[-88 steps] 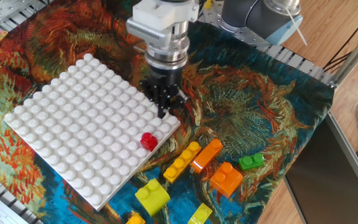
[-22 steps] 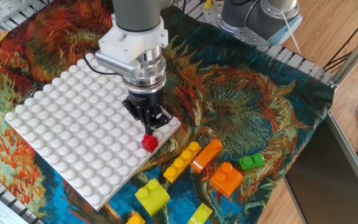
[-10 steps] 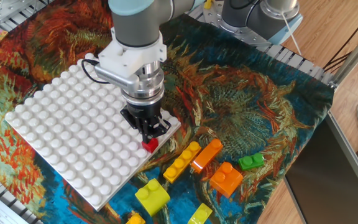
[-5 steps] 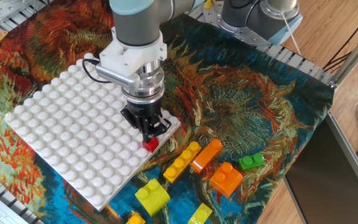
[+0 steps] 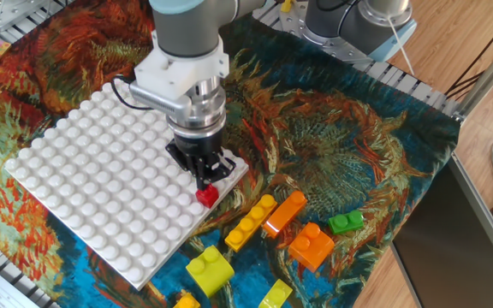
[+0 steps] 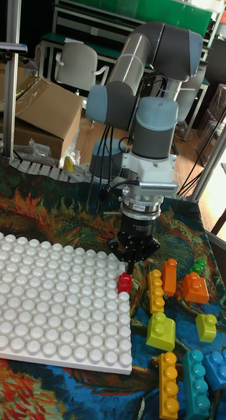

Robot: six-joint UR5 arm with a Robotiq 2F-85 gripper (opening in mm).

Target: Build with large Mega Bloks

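Note:
A one-stud red Mega Blok (image 5: 206, 196) (image 6: 125, 283) sits on the right edge of the white studded baseplate (image 5: 101, 188) (image 6: 54, 308). My gripper (image 5: 204, 178) (image 6: 131, 264) hangs straight above it, fingers pressed together into a point. The tips are just over the brick's stud, and I cannot tell whether they touch it. On the cloth to the right lie a yellow four-stud bar (image 5: 250, 222) (image 6: 155, 291), an orange bar (image 5: 284, 213) (image 6: 169, 277), an orange two-stud brick (image 5: 312, 245) (image 6: 194, 287) and a small green brick (image 5: 345, 222) (image 6: 199, 266).
Nearer the front edge lie a lime brick (image 5: 210, 269) (image 6: 161, 331), a smaller lime one (image 5: 276, 295) (image 6: 206, 327), a yellow bar (image 6: 169, 384), a teal bar (image 6: 196, 384) and a blue brick (image 6: 221, 369). A second arm's base (image 5: 349, 21) stands at the back.
The gripper came down onto the red brick at the plate's edge, and in the last half second it has risen slightly, uncovering more of the brick. The brick stays in place.

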